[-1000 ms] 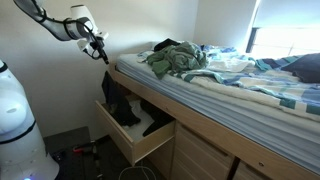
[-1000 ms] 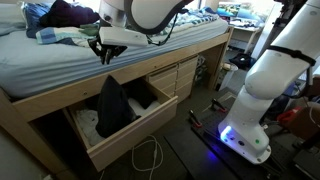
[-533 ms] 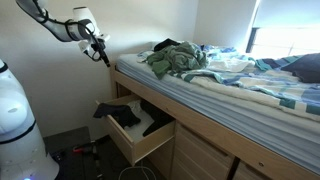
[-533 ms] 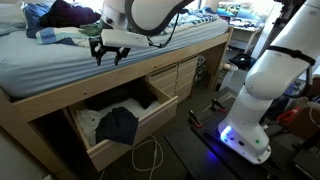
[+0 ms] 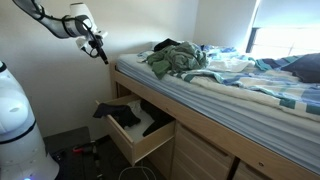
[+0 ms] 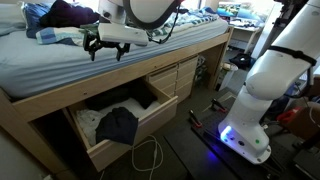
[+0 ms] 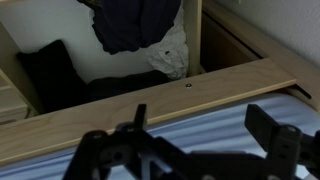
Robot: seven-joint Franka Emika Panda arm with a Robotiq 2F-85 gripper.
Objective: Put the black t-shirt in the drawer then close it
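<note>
The black t-shirt [image 5: 117, 112] lies crumpled in the open wooden drawer [image 5: 143, 147] under the bed, partly draped over the drawer's front edge [image 6: 140, 128]. In the wrist view the t-shirt [image 7: 135, 25] rests on a white garment inside the drawer. My gripper [image 5: 98, 46] hangs well above the drawer, level with the mattress edge, seen in both exterior views [image 6: 105, 50]. It is open with nothing between its fingers [image 7: 205, 125]. Under it runs the bed's wooden side rail [image 7: 200, 85].
A heap of green and dark clothes [image 5: 175, 58] lies on the striped bed [image 5: 250, 85]. Shut drawers [image 6: 165, 78] sit beside the open one. A white robot base [image 6: 265, 90] stands on the floor, and a white cable [image 6: 150, 158] lies below the drawer.
The gripper has opened and let go of the black t-shirt. The shirt, hanging from the gripper a second ago, has dropped into the drawer. The gripper has risen a little.
</note>
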